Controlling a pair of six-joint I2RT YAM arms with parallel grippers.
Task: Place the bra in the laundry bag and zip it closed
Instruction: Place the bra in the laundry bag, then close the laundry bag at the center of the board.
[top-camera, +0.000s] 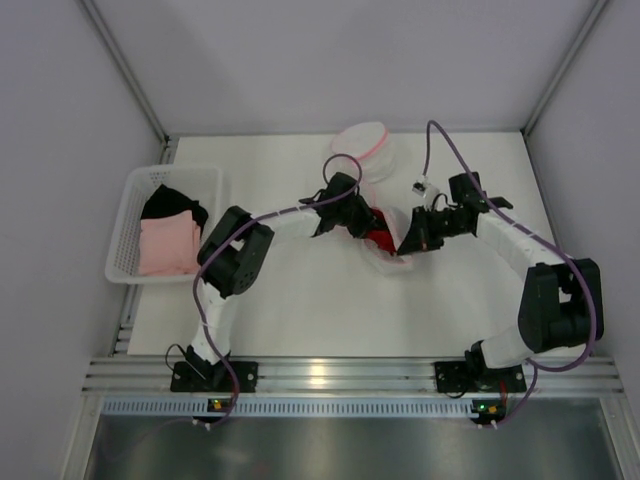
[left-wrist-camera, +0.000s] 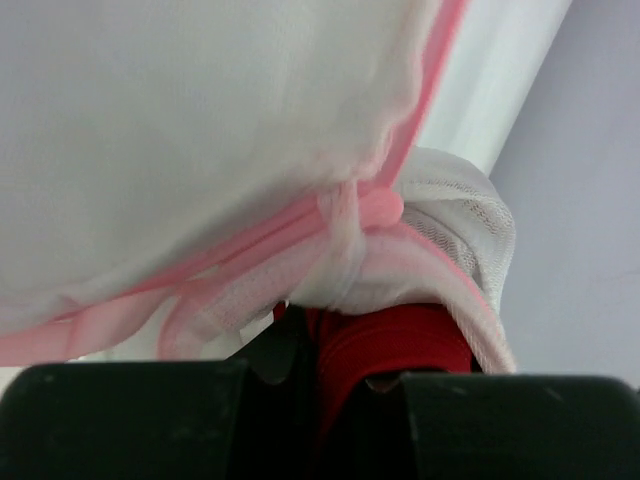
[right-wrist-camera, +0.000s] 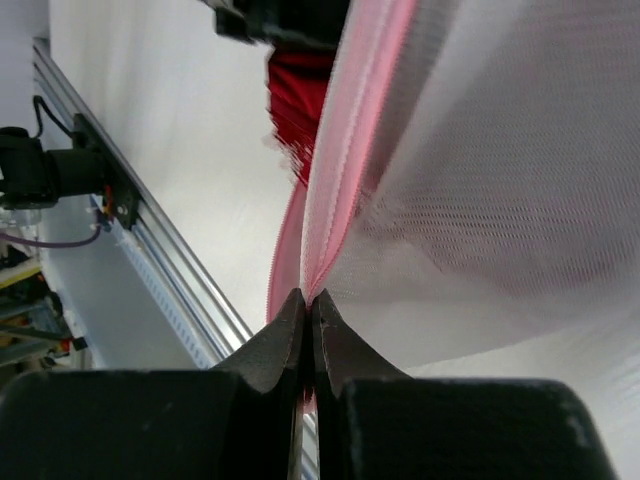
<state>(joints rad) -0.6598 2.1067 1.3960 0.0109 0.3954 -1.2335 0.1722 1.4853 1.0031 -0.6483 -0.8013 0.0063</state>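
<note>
The white mesh laundry bag (top-camera: 364, 143) with pink zipper trim lies at the table's far middle, its lower edge (top-camera: 392, 263) lifted between the two arms. The red bra (top-camera: 378, 236) sits at the bag's mouth. My left gripper (top-camera: 350, 214) is shut on the red bra (left-wrist-camera: 400, 340), whose fabric is bunched between the fingers, with the gripper (left-wrist-camera: 326, 369) just under the bag's pink rim (left-wrist-camera: 370, 210). My right gripper (top-camera: 412, 238) is shut on the bag's pink zipper edge (right-wrist-camera: 340, 180), the gripper (right-wrist-camera: 308, 300) pinching it tight. Mesh (right-wrist-camera: 480, 180) spreads to the right.
A white plastic basket (top-camera: 128, 205) stands at the left edge, holding a folded pink cloth (top-camera: 168, 246) and a black garment (top-camera: 172, 203). An aluminium rail (top-camera: 330, 375) runs along the near edge. Grey walls close in the back and sides.
</note>
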